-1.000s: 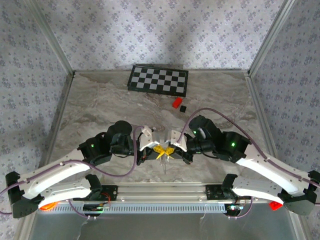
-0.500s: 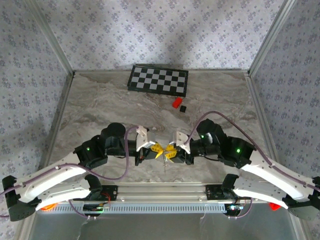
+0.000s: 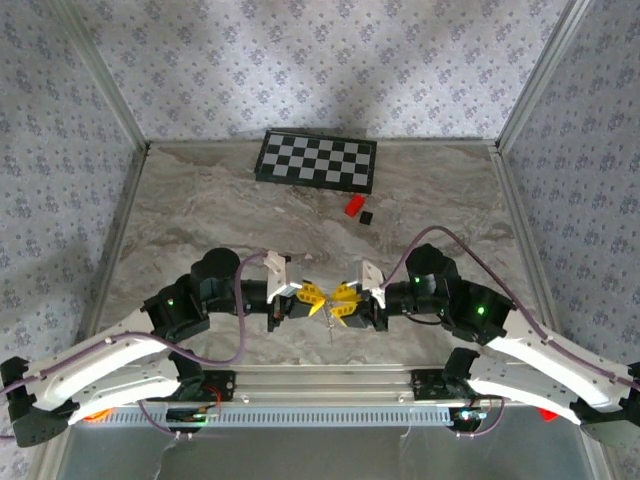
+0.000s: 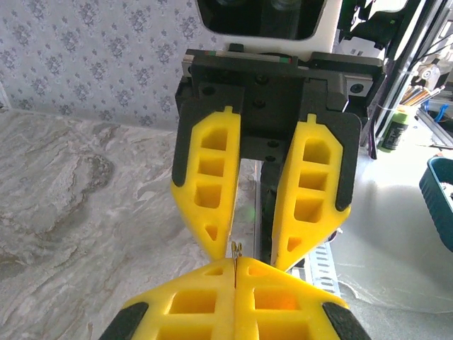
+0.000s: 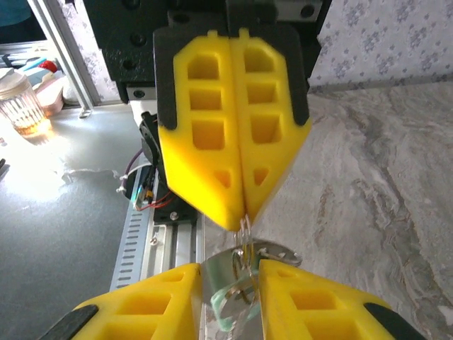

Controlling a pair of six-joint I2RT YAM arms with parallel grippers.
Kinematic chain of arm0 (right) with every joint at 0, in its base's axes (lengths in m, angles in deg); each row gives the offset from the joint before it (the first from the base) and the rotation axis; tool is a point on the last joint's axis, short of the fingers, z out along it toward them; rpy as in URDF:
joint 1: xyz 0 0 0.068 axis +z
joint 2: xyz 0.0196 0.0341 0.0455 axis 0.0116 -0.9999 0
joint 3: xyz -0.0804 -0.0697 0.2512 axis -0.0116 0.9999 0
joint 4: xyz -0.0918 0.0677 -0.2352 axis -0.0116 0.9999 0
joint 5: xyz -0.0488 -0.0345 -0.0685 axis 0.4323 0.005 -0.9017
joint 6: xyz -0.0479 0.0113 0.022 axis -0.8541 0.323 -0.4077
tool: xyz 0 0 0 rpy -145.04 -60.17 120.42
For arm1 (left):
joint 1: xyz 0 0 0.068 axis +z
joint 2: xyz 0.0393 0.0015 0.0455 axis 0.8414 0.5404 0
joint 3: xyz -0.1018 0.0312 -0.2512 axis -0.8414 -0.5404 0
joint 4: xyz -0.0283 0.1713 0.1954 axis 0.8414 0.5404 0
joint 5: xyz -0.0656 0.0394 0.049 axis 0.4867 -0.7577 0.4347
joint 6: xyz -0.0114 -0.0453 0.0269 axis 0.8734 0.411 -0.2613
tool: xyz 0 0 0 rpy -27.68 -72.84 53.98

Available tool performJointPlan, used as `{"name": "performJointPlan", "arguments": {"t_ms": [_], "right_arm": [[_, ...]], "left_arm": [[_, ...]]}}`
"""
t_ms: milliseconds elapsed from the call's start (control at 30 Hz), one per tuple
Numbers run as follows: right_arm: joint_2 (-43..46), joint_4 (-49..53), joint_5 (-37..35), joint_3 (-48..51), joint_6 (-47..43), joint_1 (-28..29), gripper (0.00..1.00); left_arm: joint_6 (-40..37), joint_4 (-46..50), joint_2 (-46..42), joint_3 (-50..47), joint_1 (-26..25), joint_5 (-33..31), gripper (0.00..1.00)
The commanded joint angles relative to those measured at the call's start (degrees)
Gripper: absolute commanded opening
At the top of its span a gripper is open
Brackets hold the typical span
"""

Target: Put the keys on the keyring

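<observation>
Threading in hand: my left end effector [image 3: 312,296] pinches the keyring [image 5: 277,249]; my right end effector [image 3: 344,296] stands spread around the keys [image 5: 228,303]. Next, likely a regrip and careful feed.

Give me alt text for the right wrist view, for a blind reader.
The left gripper, shut, pinches the thin keyring wire at its yellow fingertips. Below, a silvery key sits between the parted yellow fingers of the right gripper, above a marble table.

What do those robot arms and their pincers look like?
The left arm and right arm have white shells, black joints, a green light each and trailing purple cables. The left pincer and right pincer carry yellow wedge-shaped fingers with cut-out windows, backed in black.
</observation>
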Motion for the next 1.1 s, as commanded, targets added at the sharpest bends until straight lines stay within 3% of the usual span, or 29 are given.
{"name": "performJointPlan", "arguments": {"t_ms": [0, 300, 733, 933, 967, 1067], "right_arm": [[0.61, -3.43, 0.5, 0.28, 1.85, -0.3, 0.29], [0.98, -5.59, 0.22, 1.8, 2.74, -0.39, 0.26], [2.56, -6.55, -0.88, 3.1, 0.9, -0.58, 0.0], [2.48, -3.35, -2.25, 1.21, -2.0, -0.65, 0.0], [2.11, -2.04, -2.35, 0.34, -2.86, -0.61, 0.0], [0.14, 2.92, -3.18, -2.97, -5.95, -0.58, 0.0]], "left_arm": [[0.38, -4.93, -0.88, 0.19, -0.04, 1.74, 0.0], [1.24, -7.77, -0.43, -0.68, -0.03, 2.75, 0.0], [2.66, -8.88, 0.32, -1.74, -0.04, 4.04, 0.0], [1.9, -3.04, 0.57, 0.2, -0.04, 2.45, 0.0], [1.52, -1.32, 0.65, 0.84, -0.04, 1.41, 0.01], [0.01, 4.13, 1.26, 3.2, -0.04, -1.12, 0.21]]}}
